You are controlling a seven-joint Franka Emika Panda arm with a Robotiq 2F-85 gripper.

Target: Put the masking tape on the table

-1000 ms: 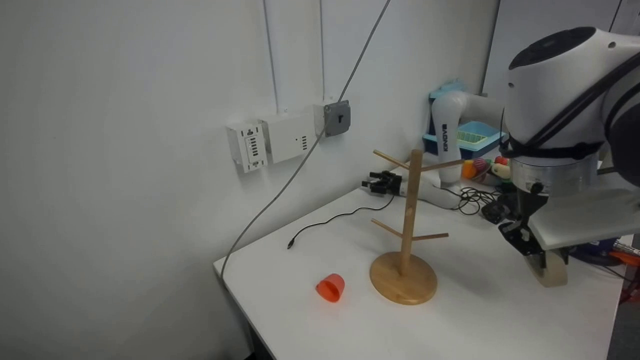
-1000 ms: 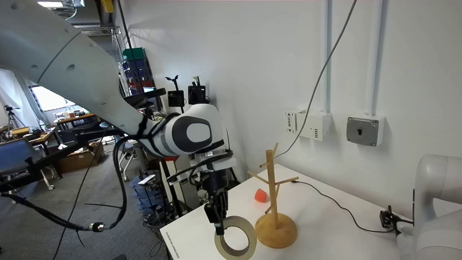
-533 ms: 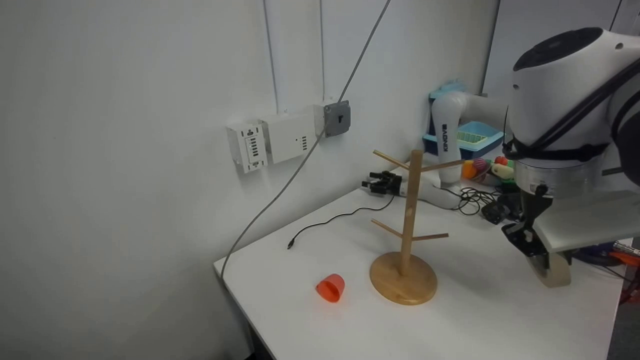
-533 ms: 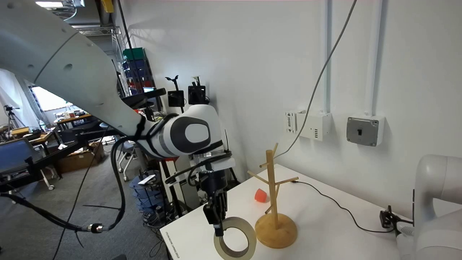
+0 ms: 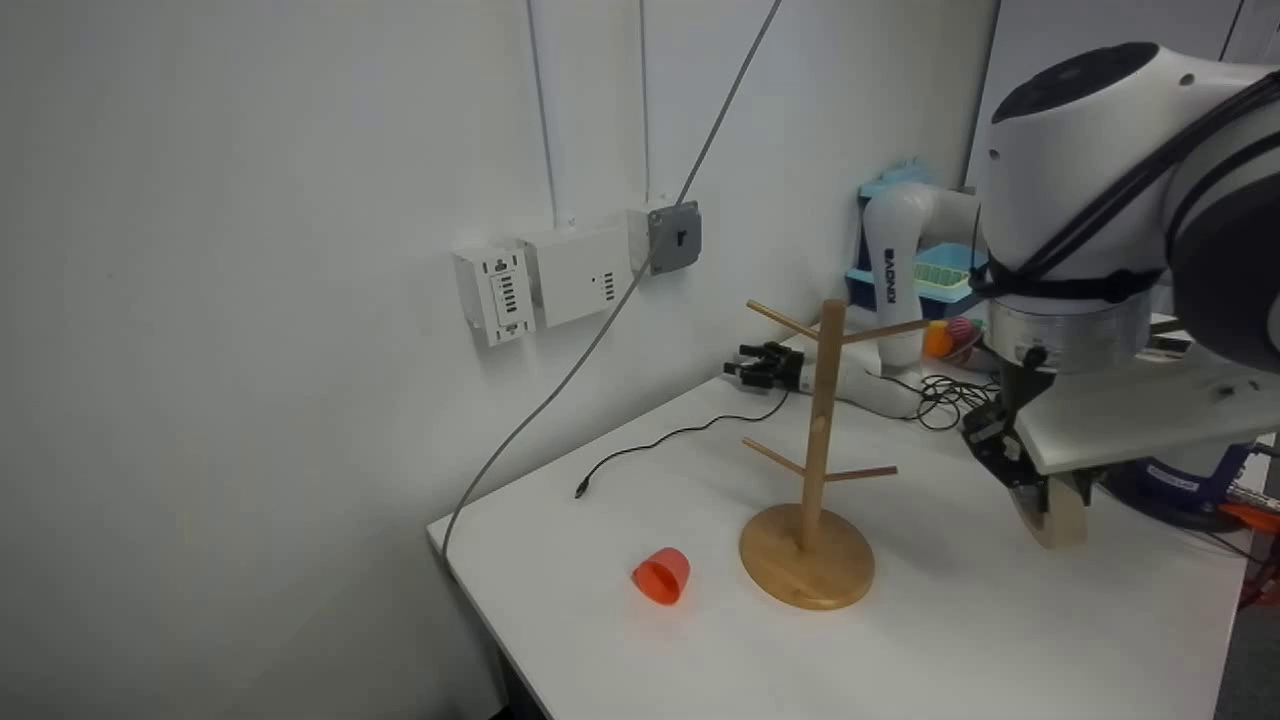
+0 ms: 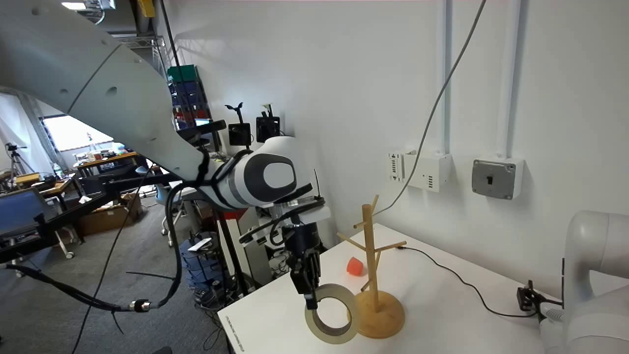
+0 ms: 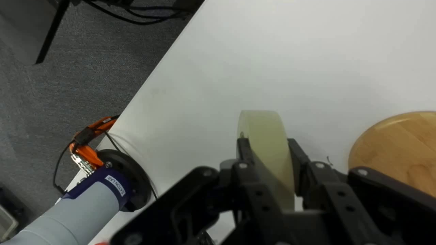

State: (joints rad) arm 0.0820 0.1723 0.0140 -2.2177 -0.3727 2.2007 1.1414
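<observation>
Masking tape [image 6: 354, 317] hanging on edge over the table [image 5: 900, 660]

The cream ring is projecting down and to one side from the gripper [image 7: 268, 146], its flat faces standing nearly upright. The jaws are pinching the rim across its width, parted only by the tape. Setting down is likely turning on any gap below the ring; its lowest edge is hanging clear of the table. A wooden stand [image 7: 398, 146] is standing nearby, apart. A pale plate [image 5: 1140, 420] is hiding much of the gripper in an exterior view; in the wrist view, gripper parts are covering the tape's near end.
</observation>
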